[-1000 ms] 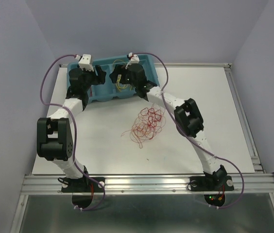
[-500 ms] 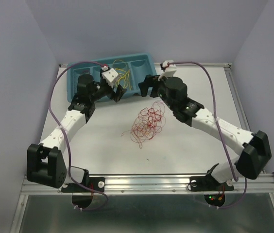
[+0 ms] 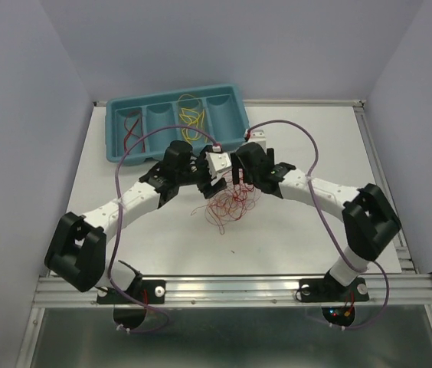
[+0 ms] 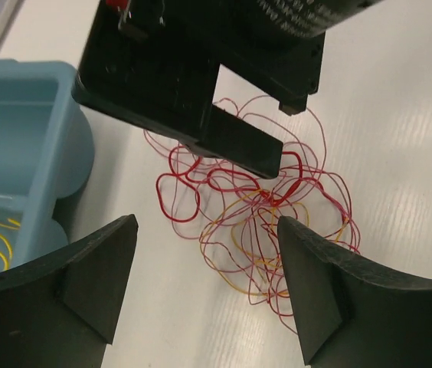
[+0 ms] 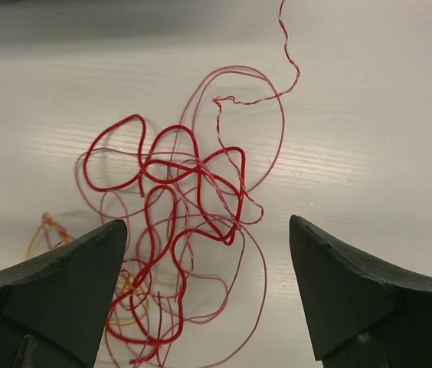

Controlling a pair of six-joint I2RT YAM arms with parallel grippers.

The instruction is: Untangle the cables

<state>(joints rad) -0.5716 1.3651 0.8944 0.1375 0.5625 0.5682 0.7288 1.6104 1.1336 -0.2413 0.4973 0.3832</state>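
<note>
Cables (image 3: 230, 203): red-orange tangle directly beneath both grippers.
Left gripper (image 4: 207, 230): spread wide, angled in from left.
Right gripper (image 5: 204, 222): spread wide, angled in from right.

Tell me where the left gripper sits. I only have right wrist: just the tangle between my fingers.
Observer: Top view: the left gripper hovers over the tangle's far edge, close beside the right gripper.
Operator: Open?
Observer: Yes. Left wrist shows its fingers spread, with the tangle, table and part of the right gripper visible between.
Operator: Tray contents?
Observer: The teal tray holds yellow wires in its third compartment from the left, a red wire in the leftmost.
</note>
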